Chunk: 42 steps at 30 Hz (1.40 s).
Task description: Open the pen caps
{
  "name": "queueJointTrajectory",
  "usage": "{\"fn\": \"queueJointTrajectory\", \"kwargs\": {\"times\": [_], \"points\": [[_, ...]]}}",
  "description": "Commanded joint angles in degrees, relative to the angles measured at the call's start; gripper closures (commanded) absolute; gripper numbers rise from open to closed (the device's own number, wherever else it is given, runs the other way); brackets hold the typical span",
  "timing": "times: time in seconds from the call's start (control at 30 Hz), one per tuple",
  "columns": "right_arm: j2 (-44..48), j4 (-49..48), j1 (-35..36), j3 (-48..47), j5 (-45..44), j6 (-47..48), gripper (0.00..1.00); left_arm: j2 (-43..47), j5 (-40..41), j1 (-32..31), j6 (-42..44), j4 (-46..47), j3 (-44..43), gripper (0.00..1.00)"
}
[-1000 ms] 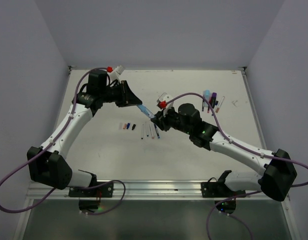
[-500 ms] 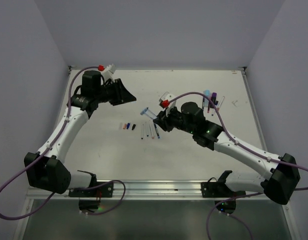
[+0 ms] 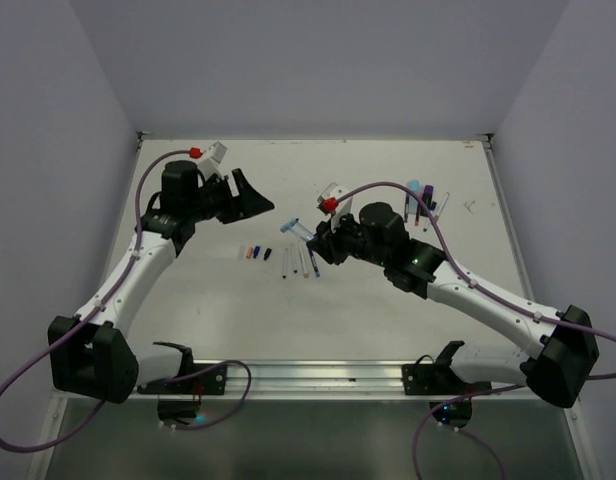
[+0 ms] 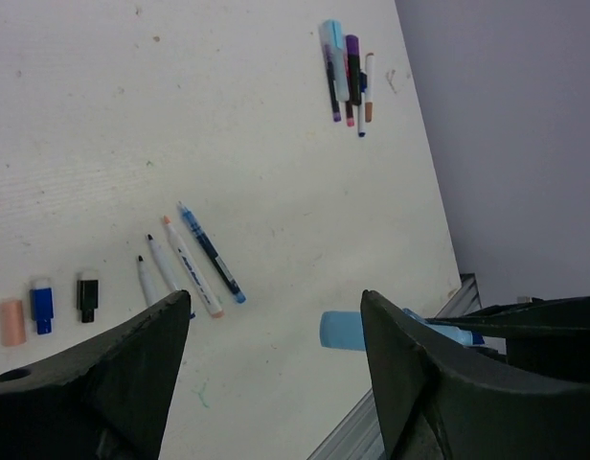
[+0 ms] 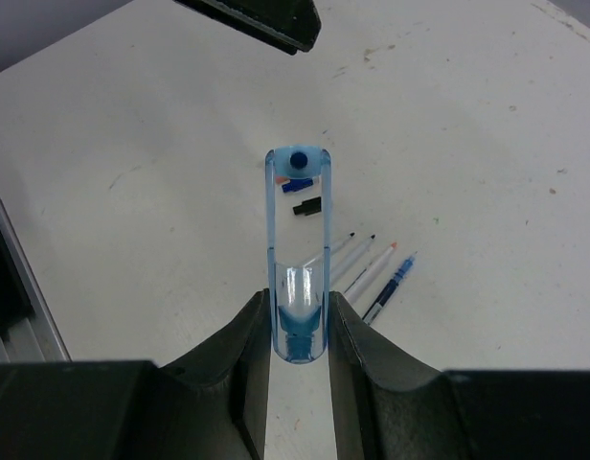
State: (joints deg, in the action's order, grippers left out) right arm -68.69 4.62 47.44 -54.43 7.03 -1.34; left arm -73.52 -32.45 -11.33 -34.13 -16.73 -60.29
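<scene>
Withdrawn further since the earlier frame, left gripper (image 4: 273, 309) stands wide, empty; we record right gripper (image 5: 297, 302) clamped on the light-blue pen (image 5: 297, 240) above the desk (image 3: 368, 312)

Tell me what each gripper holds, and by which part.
Right gripper clamps the light-blue pen by its end nearest the wrist; left gripper is open, holding nothing.

The left gripper (image 4: 273, 299) lets go of the light-blue pen (image 3: 296, 230) and backs off toward 9 o'clock, its jaws now standing wide apart and a gap opening between it and the pen. Only the right gripper (image 5: 297, 302) holds the pen now.
</scene>
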Motion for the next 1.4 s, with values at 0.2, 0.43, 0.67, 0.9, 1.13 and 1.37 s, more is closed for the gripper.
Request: {"fn": "queueJointTrajectory", "kwargs": {"times": [0.2, 0.43, 0.67, 0.9, 1.13, 1.37], "points": [[-1.7, -3.5, -0.2, -2.4, -1.1, -3.0, 0.99, 12.3, -0.6, -0.4, -4.1, 18.1, 10.1, 0.24], [-2.0, -4.3, -0.2, -2.9, -1.5, -4.1, 0.99, 17.3, 9.6, -8.7, 0.5, 20.5, 13.7, 0.23], [-2.2, -6.0, -0.2, -3.1, -1.6, -4.7, 0.98, 15.9, 14.2, -14.8, -2.3, 25.6, 17.3, 0.23], [-2.2, -6.5, -0.2, -3.0, -1.7, -4.8, 0.98, 14.5, 17.9, -17.5, -1.6, 25.4, 17.0, 0.24], [-2.0, -7.6, -0.2, -2.3, -1.8, -5.2, 0.98, 12.3, 19.3, -19.0, -3.5, 27.1, 17.1, 0.30], [-1.8, -9.4, -0.2, -1.0, -1.9, -5.8, 0.98, 11.3, 19.4, -19.3, -6.6, 30.1, 17.2, 0.41]]}}
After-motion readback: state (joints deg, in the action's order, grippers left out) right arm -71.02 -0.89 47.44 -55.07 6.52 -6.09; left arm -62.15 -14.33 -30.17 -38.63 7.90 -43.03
